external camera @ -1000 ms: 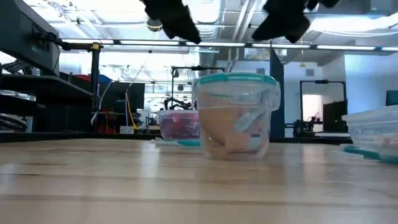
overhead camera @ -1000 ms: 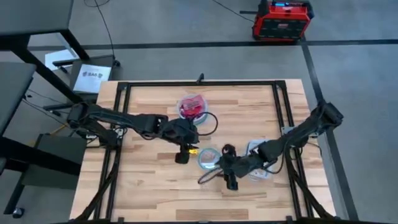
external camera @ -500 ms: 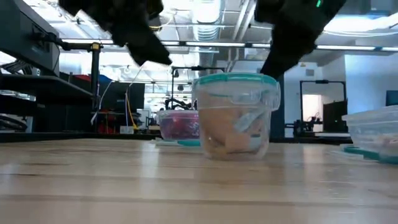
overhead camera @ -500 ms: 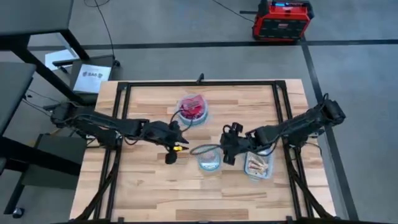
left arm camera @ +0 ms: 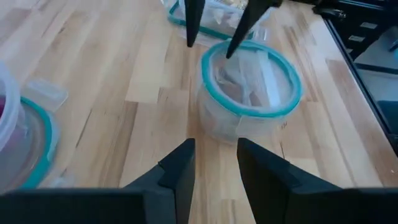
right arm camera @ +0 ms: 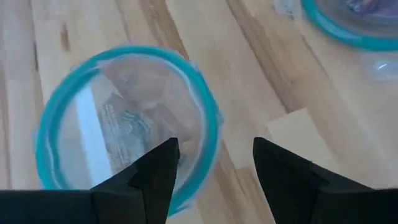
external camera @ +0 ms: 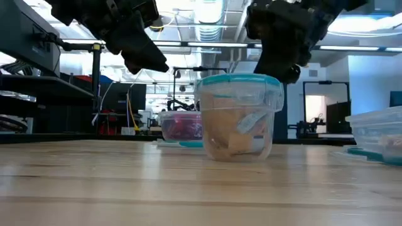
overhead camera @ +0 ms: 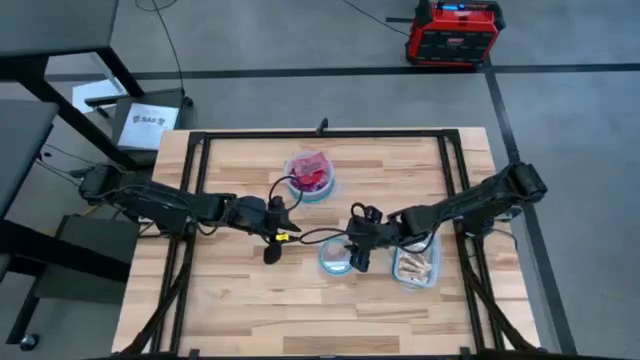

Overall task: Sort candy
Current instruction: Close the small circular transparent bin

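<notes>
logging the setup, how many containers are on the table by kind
Round bowls with bluish rims: 2, the near bowl and the far bowl holding red candy
Rectangular tub: 1, the tub
Total: 3

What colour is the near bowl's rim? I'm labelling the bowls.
Teal rim on the clear bowl, best in the left wrist view.

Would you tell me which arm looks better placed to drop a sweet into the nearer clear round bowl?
Probably the right: the right gripper hangs open at the clear teal-rimmed bowl's rim, while the left gripper is open beside it, farther off.
</notes>
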Controlling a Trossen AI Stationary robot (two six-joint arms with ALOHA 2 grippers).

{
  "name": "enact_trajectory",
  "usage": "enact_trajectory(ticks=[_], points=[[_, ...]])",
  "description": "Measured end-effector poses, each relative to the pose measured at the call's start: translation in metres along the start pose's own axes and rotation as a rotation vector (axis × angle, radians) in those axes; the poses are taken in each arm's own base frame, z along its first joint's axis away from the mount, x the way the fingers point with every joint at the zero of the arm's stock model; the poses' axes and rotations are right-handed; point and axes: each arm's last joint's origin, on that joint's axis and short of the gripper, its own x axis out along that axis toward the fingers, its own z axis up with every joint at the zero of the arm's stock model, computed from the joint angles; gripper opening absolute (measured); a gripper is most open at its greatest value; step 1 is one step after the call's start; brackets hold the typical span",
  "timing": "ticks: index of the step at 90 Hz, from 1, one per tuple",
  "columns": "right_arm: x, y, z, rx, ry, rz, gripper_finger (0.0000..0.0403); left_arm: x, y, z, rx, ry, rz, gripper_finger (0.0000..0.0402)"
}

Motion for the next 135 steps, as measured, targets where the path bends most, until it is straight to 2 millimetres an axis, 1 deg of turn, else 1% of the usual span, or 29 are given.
enact_trajectory(ticks=[15, 24, 33, 41, 51, 60, 68, 76, 82, 86, 94, 100, 108, 115, 120, 125, 135], points=[[-0.001, -0.001, 0.0, 0.001, 0.003, -0.002, 0.0196, 0.0, -0.004, 0.001, -0.006, -0.02, -0.018, 0.0107], [-0.007, -0.006, -0.001, -0.016, 0.002, -0.074, 0.0196, 0.006, -0.01, 0.001, 0.0, -0.042, -0.041, 0.0107], [-0.015, -0.018, -0.005, -0.033, 0.061, -0.188, 0.0196, 0.016, -0.013, -0.008, 0.023, 0.005, -0.046, 0.0107], [-0.026, -0.02, -0.001, -0.039, 0.062, -0.22, 0.0196, 0.024, -0.019, -0.017, 0.01, 0.059, -0.072, 0.0107], [-0.047, -0.015, 0.009, -0.026, -0.013, -0.184, 0.0196, 0.033, -0.03, -0.029, 0.004, 0.113, -0.117, 0.0107], [-0.064, -0.006, 0.013, -0.02, -0.09, -0.121, 0.0196, 0.044, -0.036, -0.037, 0.009, 0.111, -0.139, 0.0107], [-0.075, 0.002, 0.013, -0.029, -0.153, -0.099, 0.0196, 0.058, -0.04, -0.041, 0.006, 0.048, -0.161, 0.0107], [-0.081, 0.011, 0.01, -0.055, -0.187, -0.075, 0.0196, 0.075, -0.042, -0.046, 0.007, -0.002, -0.175, 0.0107], [-0.082, 0.019, 0.004, -0.074, -0.191, -0.063, 0.0196, 0.089, -0.043, -0.049, 0.018, 0.001, -0.17, 0.0107], [-0.083, 0.025, 0.0, -0.082, -0.196, -0.059, 0.0196, 0.099, -0.042, -0.048, 0.028, 0.001, -0.162, 0.0107], [-0.076, 0.034, -0.01, -0.082, -0.221, -0.101, 0.0196, 0.117, -0.038, -0.043, 0.029, 0.016, -0.127, 0.0107], [-0.066, 0.038, -0.022, -0.104, -0.219, -0.157, 0.0196, 0.127, -0.035, -0.042, 0.021, 0.055, -0.102, 0.0107], [-0.052, 0.04, -0.03, -0.124, -0.222, -0.23, 0.0196, 0.136, -0.031, -0.038, 0.032, 0.106, -0.074, 0.0107], [-0.046, 0.036, -0.029, -0.115, -0.223, -0.275, 0.0196, 0.137, -0.031, -0.033, 0.058, 0.13, -0.066, 0.0107], [-0.044, 0.029, -0.025, -0.108, -0.206, -0.302, 0.0196, 0.136, -0.031, -0.031, 0.074, 0.136, -0.065, 0.0107], [-0.045, 0.02, -0.021, -0.097, -0.19, -0.327, 0.0196, 0.133, -0.031, -0.029, 0.086, 0.141, -0.064, 0.0107], [-0.052, 0.003, -0.011, -0.062, -0.178, -0.366, 0.0196, 0.133, -0.032, -0.023, 0.093, 0.091, -0.075, 0.0107]])
